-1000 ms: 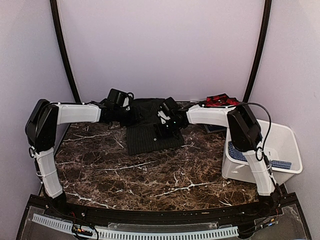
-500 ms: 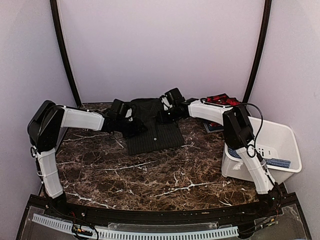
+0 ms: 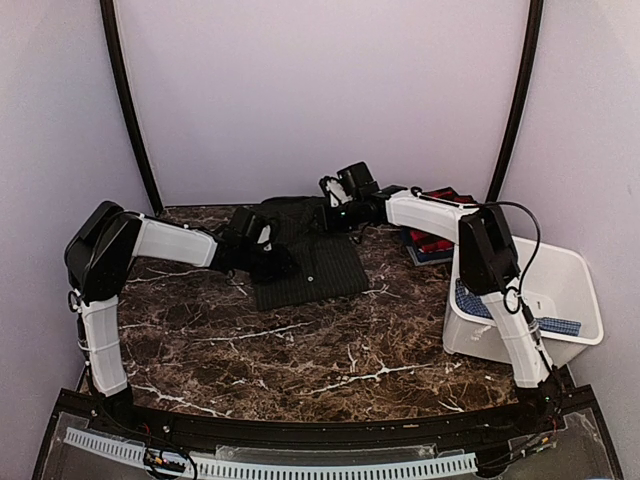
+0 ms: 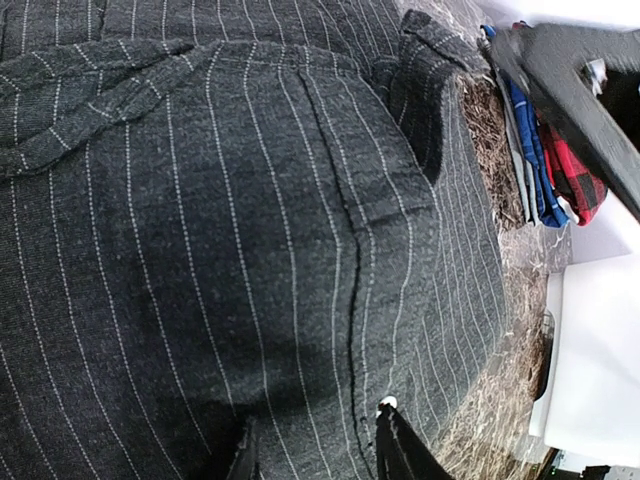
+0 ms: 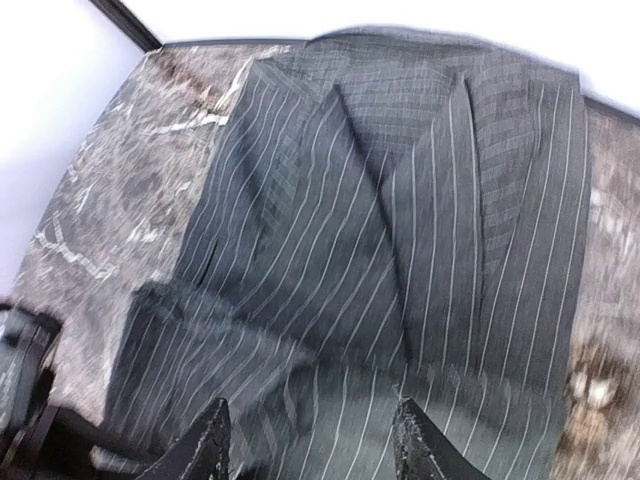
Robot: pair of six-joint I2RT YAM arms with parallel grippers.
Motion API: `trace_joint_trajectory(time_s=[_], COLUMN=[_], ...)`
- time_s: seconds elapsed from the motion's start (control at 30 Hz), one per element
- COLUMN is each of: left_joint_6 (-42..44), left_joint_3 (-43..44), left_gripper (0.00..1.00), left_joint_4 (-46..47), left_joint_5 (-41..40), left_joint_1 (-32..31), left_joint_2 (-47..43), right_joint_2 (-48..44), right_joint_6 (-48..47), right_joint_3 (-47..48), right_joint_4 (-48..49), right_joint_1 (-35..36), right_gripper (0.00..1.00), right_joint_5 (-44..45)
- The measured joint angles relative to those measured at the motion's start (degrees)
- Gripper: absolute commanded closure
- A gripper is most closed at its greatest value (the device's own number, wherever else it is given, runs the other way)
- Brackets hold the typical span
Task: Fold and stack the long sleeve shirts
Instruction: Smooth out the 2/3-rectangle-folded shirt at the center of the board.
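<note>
A white plastic bin (image 3: 480, 345) stands at the right edge of the marble tabletop (image 3: 250, 340), and a blue checked cloth (image 3: 560, 326) lies inside it. The charcoal pinstriped shirt (image 3: 305, 255) lies partly folded at the middle of the far edge. The red-and-black plaid shirt (image 4: 570, 170) rests on blue fabric (image 4: 520, 130) at the far right corner, near the bin. The left gripper (image 4: 315, 455) is down on the pinstriped shirt's left part with its fingers partly apart; I cannot tell whether they pinch cloth. The right gripper (image 5: 312, 440) hangs above the same shirt, fingers partly apart and holding nothing.
</note>
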Motion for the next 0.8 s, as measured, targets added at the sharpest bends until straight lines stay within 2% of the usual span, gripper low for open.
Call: trace_joint_trajectory(time_s=[0.13, 0.33, 0.57, 0.8], left_joint_6=[-0.4, -0.5, -0.5, -0.5], left_joint_3=[-0.2, -0.6, -0.6, -0.6], left_gripper=[0.62, 0.62, 0.62, 0.63], left_joint_4=[0.5, 1.2, 1.4, 1.4], left_joint_5=[-0.2, -0.2, -0.2, -0.1], left_joint_1=[0.0, 0.0, 0.0, 0.0], left_joint_2=[0.0, 0.0, 0.0, 0.0], right_joint_2=[-4.2, -7.2, -6.4, -1.3], right_joint_6=[3.0, 5.5, 5.6, 4.1], right_joint_3=[-6.1, -13.3, -13.7, -8.2], right_joint_4=[-0.4, -1.1, -2.7, -3.2], right_joint_1=[-0.3, 0.5, 1.2, 2.6], right_gripper=[0.51, 0.64, 0.65, 0.61], right_joint_5=[-4.0, -3.8, -4.2, -6.6])
